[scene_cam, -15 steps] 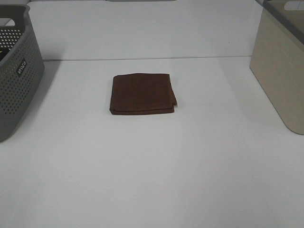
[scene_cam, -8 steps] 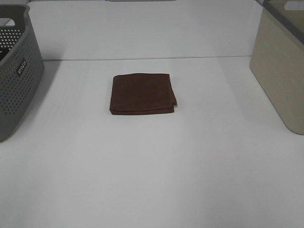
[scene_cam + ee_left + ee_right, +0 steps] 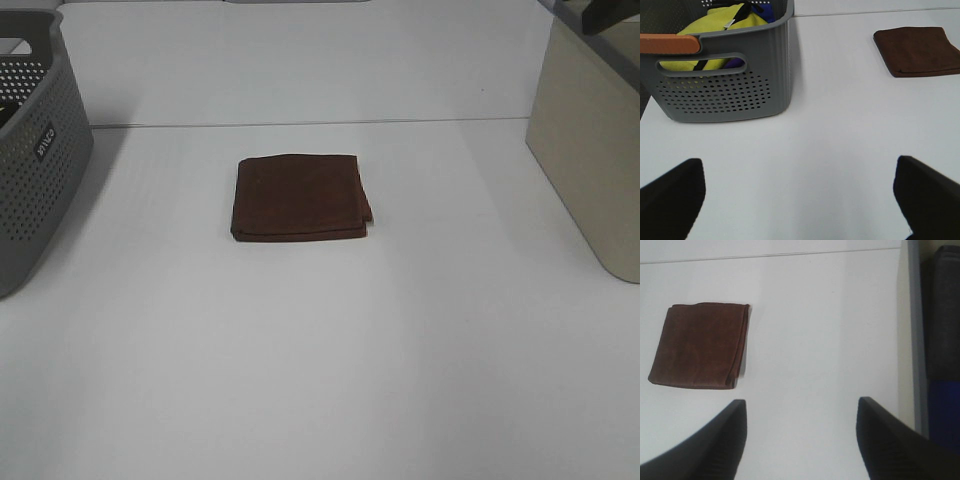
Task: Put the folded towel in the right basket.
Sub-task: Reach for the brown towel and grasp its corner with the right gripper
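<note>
Brown folded towel [image 3: 300, 197] lies flat mid-table [image 3: 320, 380], untouched, well apart from the beige right basket [image 3: 590, 150]. Looks like approach, pre-grasp. Right gripper [image 3: 800, 415] hangs btwn towel & basket, jaws wide apart, empty. Left gripper [image 3: 799, 185] is also spread, near the grey basket [image 3: 725, 85]. Next, I'd say: right arm reaches the towel's edge & pinches all layers w/o unfolding.
</note>
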Action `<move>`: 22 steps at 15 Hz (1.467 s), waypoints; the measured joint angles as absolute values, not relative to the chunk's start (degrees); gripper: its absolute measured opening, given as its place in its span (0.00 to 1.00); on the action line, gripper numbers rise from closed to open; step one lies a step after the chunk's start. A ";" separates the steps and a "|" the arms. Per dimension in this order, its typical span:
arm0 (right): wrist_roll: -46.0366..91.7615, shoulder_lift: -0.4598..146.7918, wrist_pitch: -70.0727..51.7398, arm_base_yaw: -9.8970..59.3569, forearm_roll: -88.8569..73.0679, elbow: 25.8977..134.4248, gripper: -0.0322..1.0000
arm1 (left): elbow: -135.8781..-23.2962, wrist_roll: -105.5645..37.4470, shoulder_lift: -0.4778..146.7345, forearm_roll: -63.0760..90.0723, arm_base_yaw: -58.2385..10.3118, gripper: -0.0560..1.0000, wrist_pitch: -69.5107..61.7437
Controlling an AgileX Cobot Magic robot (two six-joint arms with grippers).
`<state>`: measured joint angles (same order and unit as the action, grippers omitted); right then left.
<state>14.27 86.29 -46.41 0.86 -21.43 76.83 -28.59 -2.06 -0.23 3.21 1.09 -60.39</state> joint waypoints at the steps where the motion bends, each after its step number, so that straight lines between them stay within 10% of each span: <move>1: 15.01 90.64 -46.75 2.18 -21.43 81.19 0.62 | -28.59 -2.06 -0.23 3.21 1.09 0.97 -60.39; 14: 13.01 143.24 -69.27 10.14 -40.05 125.36 0.63 | -28.59 -2.06 -0.23 3.21 1.09 0.97 -60.39; 22: 13.92 153.04 -69.61 9.34 -41.83 130.00 0.63 | -28.59 -2.06 -0.23 3.21 1.09 0.97 -60.39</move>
<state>13.92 153.04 -69.61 9.34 -41.83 130.00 -28.59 -2.06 -0.23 3.21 1.09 -60.39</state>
